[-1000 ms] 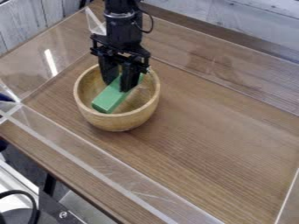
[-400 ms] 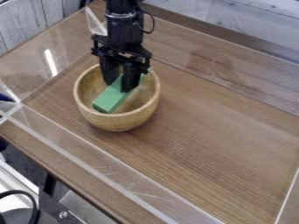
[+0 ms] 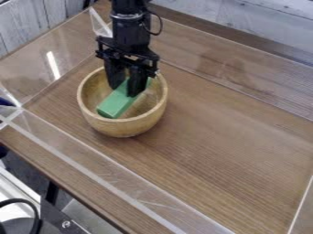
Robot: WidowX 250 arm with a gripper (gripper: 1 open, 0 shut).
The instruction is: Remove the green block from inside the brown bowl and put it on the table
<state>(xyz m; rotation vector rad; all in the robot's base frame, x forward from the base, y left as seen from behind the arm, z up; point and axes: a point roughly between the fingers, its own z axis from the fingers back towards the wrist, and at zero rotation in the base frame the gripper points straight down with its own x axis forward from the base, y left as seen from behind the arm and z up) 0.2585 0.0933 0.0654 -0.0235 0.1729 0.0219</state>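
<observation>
The brown bowl (image 3: 104,122) sits on the table (image 3: 221,137) left of centre. Inside it the green block (image 3: 116,104) leans tilted, its lower end near the bowl's floor and its upper end between my fingers. My black gripper (image 3: 130,89) points straight down into the far side of the bowl and is shut on the block's upper end. The fingertips are partly hidden by the block.
Low clear acrylic walls (image 3: 49,146) run along the table's edges, closest at the left and front. Bare wood-grain surface spreads to the right of the bowl and toward the front.
</observation>
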